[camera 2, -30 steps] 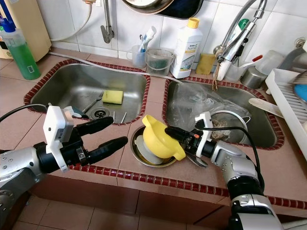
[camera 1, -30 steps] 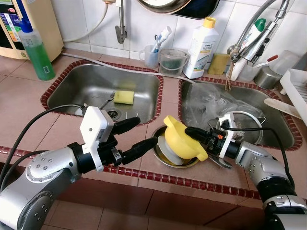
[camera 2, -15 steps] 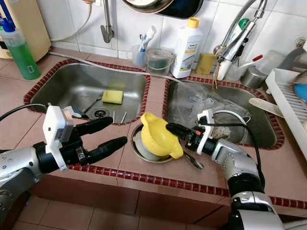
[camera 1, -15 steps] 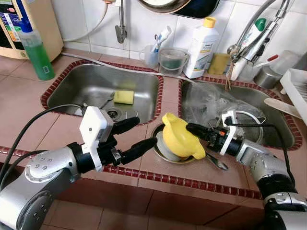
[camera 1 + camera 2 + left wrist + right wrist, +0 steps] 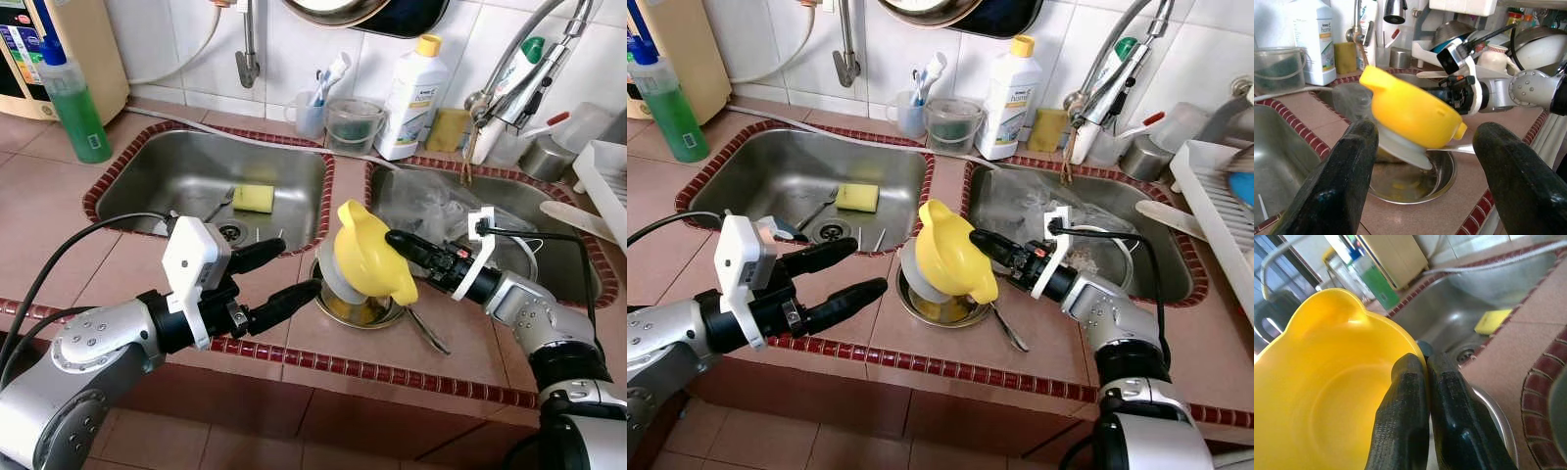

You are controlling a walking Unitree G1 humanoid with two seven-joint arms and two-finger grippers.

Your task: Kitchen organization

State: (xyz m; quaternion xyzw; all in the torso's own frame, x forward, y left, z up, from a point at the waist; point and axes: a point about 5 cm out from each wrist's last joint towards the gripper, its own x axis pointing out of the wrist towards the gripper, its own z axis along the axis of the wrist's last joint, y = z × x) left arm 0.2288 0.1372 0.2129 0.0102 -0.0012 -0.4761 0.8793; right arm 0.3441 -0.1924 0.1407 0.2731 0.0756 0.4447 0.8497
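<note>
Right end effector point(image 5: 396, 238) pinching tilted yellow bowl point(image 5: 364, 257) rim

Two sinks sit side by side in the counter point(image 5: 69, 225): the left sink point(image 5: 176, 176) at upper left of the frame, the right sink point(image 5: 549, 235) at upper right. A sponge point(image 5: 254, 199) lies in the left sink. At lower centre, in front of the divide between them, a metal bowl point(image 5: 377, 315) rests on the counter, with a spoon point(image 5: 428, 329) in it, the handle sticking out over its right rim. A detergent bottle point(image 5: 409, 99) stands behind, against the wall.
</note>
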